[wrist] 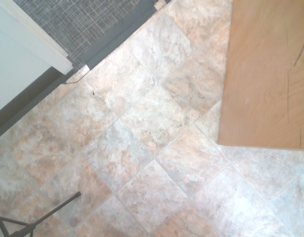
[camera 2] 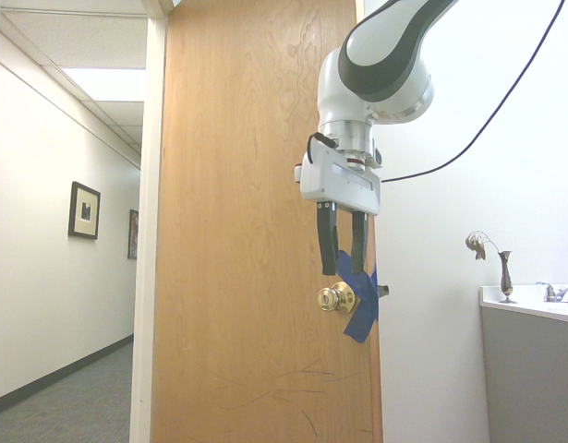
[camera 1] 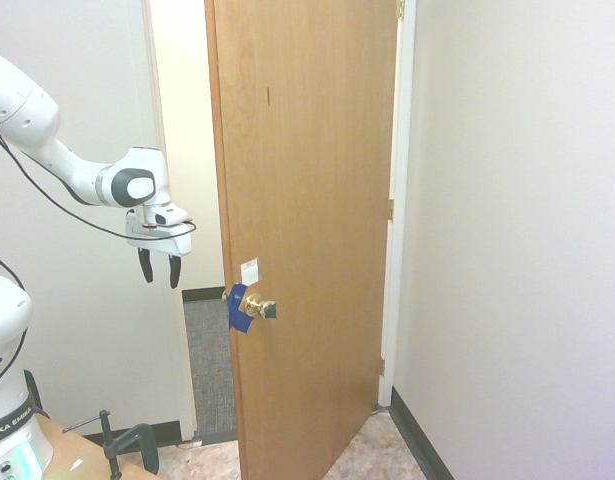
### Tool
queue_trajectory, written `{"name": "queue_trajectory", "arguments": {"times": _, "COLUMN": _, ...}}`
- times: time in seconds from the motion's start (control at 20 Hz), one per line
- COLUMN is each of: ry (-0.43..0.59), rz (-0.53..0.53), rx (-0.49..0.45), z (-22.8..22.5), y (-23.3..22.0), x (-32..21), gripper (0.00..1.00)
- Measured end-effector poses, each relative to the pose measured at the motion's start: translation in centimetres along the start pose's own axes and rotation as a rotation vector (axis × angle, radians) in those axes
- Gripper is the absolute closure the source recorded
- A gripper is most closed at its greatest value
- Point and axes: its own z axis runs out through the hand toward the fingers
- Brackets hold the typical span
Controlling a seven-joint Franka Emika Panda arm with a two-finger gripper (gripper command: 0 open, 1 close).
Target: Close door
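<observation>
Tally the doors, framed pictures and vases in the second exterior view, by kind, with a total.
Doors: 1
Framed pictures: 2
Vases: 1
Total: 4

I see the door (camera 1: pixel 307 200) as smooth orange-brown wood, fine-grained and scratched low down — its knob (camera 2: pixel 329 299) glossy brass metal. The floor (wrist: pixel 156 118) looks like mottled tile, the carpet (camera 1: pixel 211 360) woven and matt.
</observation>
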Motion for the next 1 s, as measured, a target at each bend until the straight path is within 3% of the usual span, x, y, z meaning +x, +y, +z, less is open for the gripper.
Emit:
{"name": "queue_trajectory", "arguments": {"times": 0.3, "ry": 0.013, "rz": 0.040, "rx": 0.020, "z": -0.8, "y": 1.0, "x": 1.2, "gripper": 0.00}}
{"name": "queue_trajectory", "arguments": {"times": 0.7, "ry": 0.052, "rz": 0.128, "rx": 0.071, "z": -7.5, "y": 6.3, "x": 1.1, "gripper": 0.00}}
{"name": "queue_trajectory", "arguments": {"times": 1.0, "ry": 0.056, "rz": 0.288, "rx": 0.094, "z": -9.4, "y": 12.1, "x": 4.1, "gripper": 0.00}}
